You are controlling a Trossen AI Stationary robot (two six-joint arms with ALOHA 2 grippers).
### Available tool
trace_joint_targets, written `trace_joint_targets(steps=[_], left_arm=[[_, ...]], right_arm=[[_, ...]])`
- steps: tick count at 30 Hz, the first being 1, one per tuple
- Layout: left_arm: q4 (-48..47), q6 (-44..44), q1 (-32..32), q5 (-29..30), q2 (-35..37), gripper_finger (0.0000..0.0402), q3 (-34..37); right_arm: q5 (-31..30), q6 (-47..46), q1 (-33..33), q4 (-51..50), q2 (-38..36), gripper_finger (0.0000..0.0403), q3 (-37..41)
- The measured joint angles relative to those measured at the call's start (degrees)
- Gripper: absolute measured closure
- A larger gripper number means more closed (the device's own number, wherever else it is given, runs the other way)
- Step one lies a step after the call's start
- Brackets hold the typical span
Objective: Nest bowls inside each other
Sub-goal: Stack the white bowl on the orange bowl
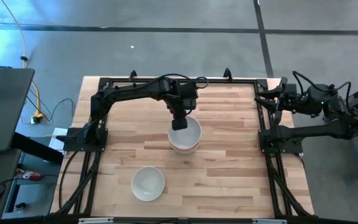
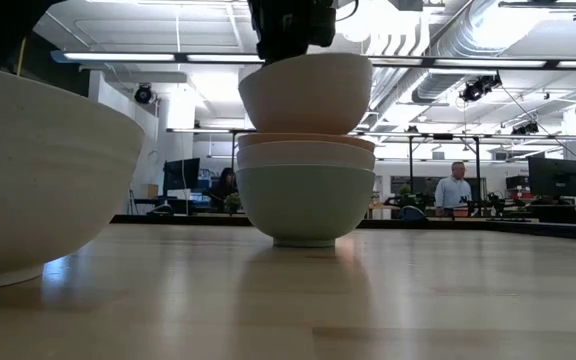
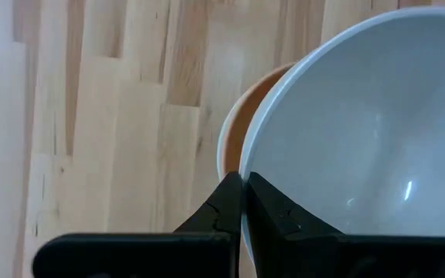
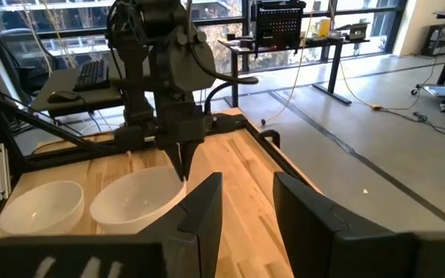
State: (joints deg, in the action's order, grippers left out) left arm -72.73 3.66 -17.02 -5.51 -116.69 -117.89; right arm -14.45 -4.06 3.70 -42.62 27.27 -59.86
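Observation:
In the low view a stack stands mid-table: a mint green bowl (image 2: 305,205) on its foot, a white bowl (image 2: 305,155) in it and a salmon-orange bowl (image 2: 305,140) showing only its rim. My left gripper (image 1: 179,123) is shut on another white bowl (image 2: 305,92) directly over the stack, whose base is level with the orange rim. Whether the two touch, I cannot tell. A third white bowl (image 1: 148,183) sits alone toward the near edge. My right gripper (image 4: 246,205) waits open at the table's far right corner. My left gripper pinches the white bowl's rim (image 3: 243,164) on the side toward the far edge, one finger (image 3: 273,212) inside the bowl and the other (image 3: 222,208) outside. The fingers come from above, pointing down. The bowl hangs upright below them, over the orange bowl (image 3: 246,108).
The lone white bowl looms large at the left of the low view (image 2: 28,170), close to the camera. Black frame rails (image 1: 86,134) run along the table's left and right sides. Bare wood lies between the stack and the near edge. People stand far off in the room behind.

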Motion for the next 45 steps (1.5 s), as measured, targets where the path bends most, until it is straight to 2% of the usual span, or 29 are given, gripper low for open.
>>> trace_joint_targets(steps=[38,45], left_arm=[[-1.3,-1.9,1.0,4.7,-2.8,0.0401,0.0],[-3.5,-2.0,1.4,4.7,-5.5,0.0402,0.0]], right_arm=[[1.1,-2.1,0.0,0.0,0.0,0.0293,0.0],[1.4,-2.9,0.0,0.0,0.0,0.0293,0.0]])
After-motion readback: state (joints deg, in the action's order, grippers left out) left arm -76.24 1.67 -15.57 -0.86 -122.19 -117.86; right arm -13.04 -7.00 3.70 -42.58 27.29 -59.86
